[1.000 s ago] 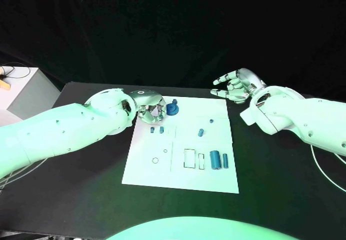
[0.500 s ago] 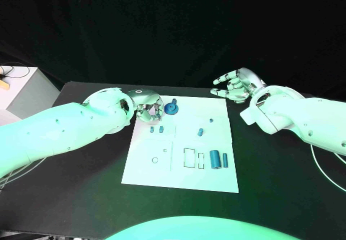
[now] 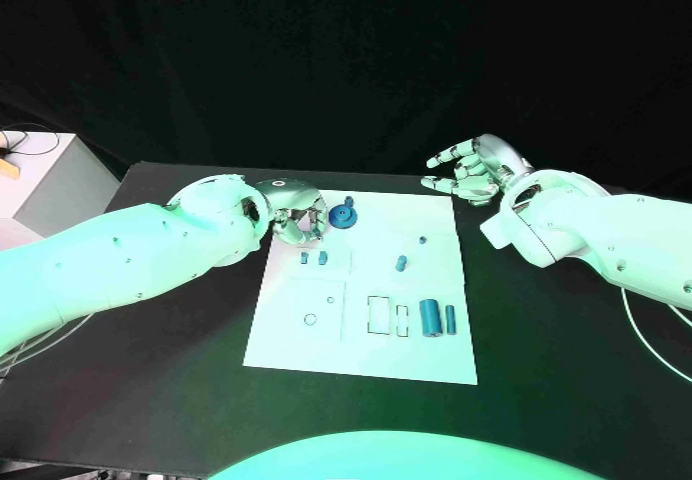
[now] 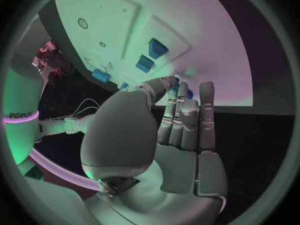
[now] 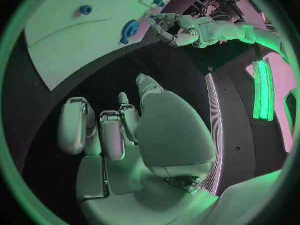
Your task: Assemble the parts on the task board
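While coloured light washes the black surface (image 3: pixel 173 380), the white task board (image 3: pixel 368 300) lies at its middle, a flat rectangular plate marked with faint outlined recesses. At the board's far left corner the left hand (image 3: pixel 296 215) sits with its fingers (image 4: pixel 180 116) curled in close against a small blue part at their tips, a round blue disc-shaped piece with a hub at its centre lying clear just to the right; whether the fingers grip the small part or merely touch it cannot be told. More blue parts rest on the board: 2 small ones (image 3: pixel 313 259) side by side near the left edge, a short peg (image 3: pixel 401 265) at mid-board, a tiny one (image 3: pixel 421 240) beyond it, and 2 upright-looking cylinders (image 3: pixel 438 320) toward the near right corner. The right hand (image 3: pixel 469 175) hovers off the board's far right corner, fingers spread and grasping nothing.
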Controlling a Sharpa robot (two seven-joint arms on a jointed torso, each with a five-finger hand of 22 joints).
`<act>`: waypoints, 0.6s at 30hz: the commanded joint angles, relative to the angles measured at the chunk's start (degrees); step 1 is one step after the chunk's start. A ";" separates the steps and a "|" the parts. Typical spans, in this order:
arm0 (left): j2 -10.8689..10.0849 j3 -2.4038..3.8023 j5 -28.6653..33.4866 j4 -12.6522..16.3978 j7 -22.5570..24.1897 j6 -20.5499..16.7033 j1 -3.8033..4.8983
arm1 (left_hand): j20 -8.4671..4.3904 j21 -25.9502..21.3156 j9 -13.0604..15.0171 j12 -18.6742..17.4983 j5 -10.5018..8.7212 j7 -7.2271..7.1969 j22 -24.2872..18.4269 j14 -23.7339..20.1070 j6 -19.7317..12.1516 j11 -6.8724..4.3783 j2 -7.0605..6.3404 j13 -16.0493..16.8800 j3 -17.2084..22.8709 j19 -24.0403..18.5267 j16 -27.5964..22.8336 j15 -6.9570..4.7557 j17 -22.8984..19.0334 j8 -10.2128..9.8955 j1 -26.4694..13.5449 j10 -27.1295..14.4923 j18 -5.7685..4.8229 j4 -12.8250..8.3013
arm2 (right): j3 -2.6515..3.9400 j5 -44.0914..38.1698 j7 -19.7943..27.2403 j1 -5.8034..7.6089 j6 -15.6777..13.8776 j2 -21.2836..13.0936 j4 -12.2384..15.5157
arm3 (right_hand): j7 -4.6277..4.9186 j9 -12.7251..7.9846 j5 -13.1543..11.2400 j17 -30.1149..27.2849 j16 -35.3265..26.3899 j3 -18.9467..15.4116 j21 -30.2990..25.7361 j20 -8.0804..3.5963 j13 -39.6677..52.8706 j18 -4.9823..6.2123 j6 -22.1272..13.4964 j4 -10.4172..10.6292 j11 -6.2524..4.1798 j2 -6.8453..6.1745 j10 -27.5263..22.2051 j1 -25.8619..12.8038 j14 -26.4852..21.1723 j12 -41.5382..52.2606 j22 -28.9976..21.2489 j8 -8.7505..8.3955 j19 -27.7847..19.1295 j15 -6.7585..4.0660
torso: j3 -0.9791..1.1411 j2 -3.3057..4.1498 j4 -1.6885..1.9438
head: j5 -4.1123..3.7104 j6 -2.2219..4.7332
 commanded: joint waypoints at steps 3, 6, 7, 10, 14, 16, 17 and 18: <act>0.28 0.04 -0.10 0.02 -0.06 1.17 0.05 | -0.21 0.34 0.09 -0.20 -0.01 -0.08 0.06 0.34 0.53 0.09 -0.09 0.08 -0.09 0.35 0.26 0.02 0.02 -0.38 0.04 0.52 0.89 -0.37 | 0.03 -0.22 0.57 -0.03 0.41 -0.01 0.04 | -0.06 -0.04 0.37 4.88 -0.17 0.34 -0.22 -0.27 0.80 0.44 -0.09 -0.01 0.07 0.13 -0.25 -0.36 3.51 -0.12 0.89 0.23 -0.12 -0.10 | -0.05 0.02 0.01 | -0.04 0.03; 0.38 0.03 -0.02 0.03 0.00 1.22 0.05 | -0.21 0.34 0.10 -0.22 -0.03 -0.07 0.06 0.44 0.57 0.08 -0.09 0.10 -0.13 0.34 0.32 0.03 0.23 -0.40 0.01 0.58 0.89 -0.37 | 0.03 -0.22 0.57 -0.03 0.40 0.00 0.04 | -0.06 -0.04 0.37 4.88 -0.17 0.34 -0.22 -0.27 0.80 0.44 -0.09 -0.01 0.07 0.13 -0.25 -0.36 3.51 -0.12 0.89 0.23 -0.12 -0.10 | -0.04 -0.02 0.02 | -0.01 0.02; 0.40 0.03 -0.01 0.05 0.00 1.23 0.04 | -0.21 0.34 0.10 -0.22 -0.03 -0.07 0.06 0.44 0.57 0.08 -0.09 0.10 -0.13 0.34 0.32 0.03 0.23 -0.40 0.01 0.58 0.89 -0.37 | 0.03 -0.22 0.57 -0.03 0.40 0.00 0.04 | -0.06 -0.04 0.37 4.88 -0.17 0.34 -0.22 -0.27 0.80 0.44 -0.09 -0.01 0.07 0.13 -0.25 -0.36 3.51 -0.12 0.89 0.23 -0.12 -0.10 | -0.04 -0.01 0.02 | -0.01 0.01; 0.44 0.03 0.02 0.07 0.01 1.37 0.04 | -0.21 0.35 0.10 -0.23 -0.04 -0.08 0.06 0.52 0.59 0.08 -0.09 0.11 -0.15 0.33 0.37 0.03 0.40 -0.41 0.00 0.64 0.89 -0.38 | 0.03 -0.22 0.58 -0.04 0.40 0.00 0.04 | -0.06 -0.04 0.37 4.88 -0.17 0.34 -0.22 -0.27 0.80 0.44 -0.09 -0.01 0.07 0.13 -0.25 -0.36 3.51 -0.12 0.89 0.23 -0.12 -0.10 | -0.04 0.02 0.01 | -0.01 -0.01; 0.47 0.02 0.04 0.12 0.02 1.56 0.04 | -0.21 0.36 0.11 -0.25 -0.05 -0.08 0.06 0.53 0.62 0.06 -0.07 0.13 -0.16 0.33 0.39 0.02 0.40 -0.43 0.00 0.71 0.89 -0.40 | 0.03 -0.23 0.57 -0.04 0.40 0.00 0.03 | -0.09 -0.04 0.35 4.91 -0.19 0.61 -0.35 -0.31 0.80 0.45 -0.06 -0.05 0.04 0.03 -0.21 -0.43 3.53 -0.08 0.83 0.31 -0.08 -0.13 | -0.02 0.04 0.00 | -0.02 -0.05; 0.48 0.02 0.04 0.16 0.03 1.70 0.04 | -0.21 0.36 0.11 -0.26 -0.05 -0.09 0.07 0.54 0.64 0.05 -0.07 0.15 -0.17 0.33 0.40 0.02 0.42 -0.44 0.01 0.76 0.89 -0.41 | 0.03 -0.23 0.56 -0.04 0.40 0.00 0.01 | -0.09 -0.04 0.35 4.91 -0.19 0.61 -0.35 -0.31 0.80 0.45 -0.06 -0.05 0.04 0.03 -0.21 -0.43 3.53 -0.08 0.83 0.31 -0.08 -0.13 | -0.05 0.02 -0.01 | 0.00 -0.07; 0.48 0.02 0.04 0.19 0.05 1.75 0.04 | -0.21 0.37 0.13 -0.27 -0.06 -0.09 0.07 0.51 0.69 0.04 -0.05 0.18 -0.20 0.32 0.39 0.01 0.35 -0.45 0.00 0.84 0.89 -0.43 | 0.03 -0.23 0.56 -0.04 0.40 0.00 0.01 | -0.09 -0.04 0.35 4.91 -0.19 0.61 -0.35 -0.31 0.80 0.45 -0.06 -0.05 0.04 0.03 -0.21 -0.43 3.53 -0.08 0.83 0.31 -0.08 -0.13 | -0.06 0.00 0.01 | -0.01 -0.10; 0.48 0.02 0.04 0.24 0.07 1.81 0.04 | -0.21 0.38 0.15 -0.28 -0.08 -0.12 0.08 0.57 0.80 0.00 -0.03 0.24 -0.27 0.30 0.45 -0.01 0.46 -0.46 0.02 1.03 0.89 -0.48 | 0.03 -0.23 0.56 -0.04 0.40 -0.01 0.02 | -0.09 -0.04 0.35 4.91 -0.19 0.61 -0.35 -0.31 0.80 0.45 -0.06 -0.05 0.04 0.03 -0.21 -0.43 3.53 -0.08 0.83 0.31 -0.08 -0.13 | -0.07 0.00 0.01 | 0.01 -0.11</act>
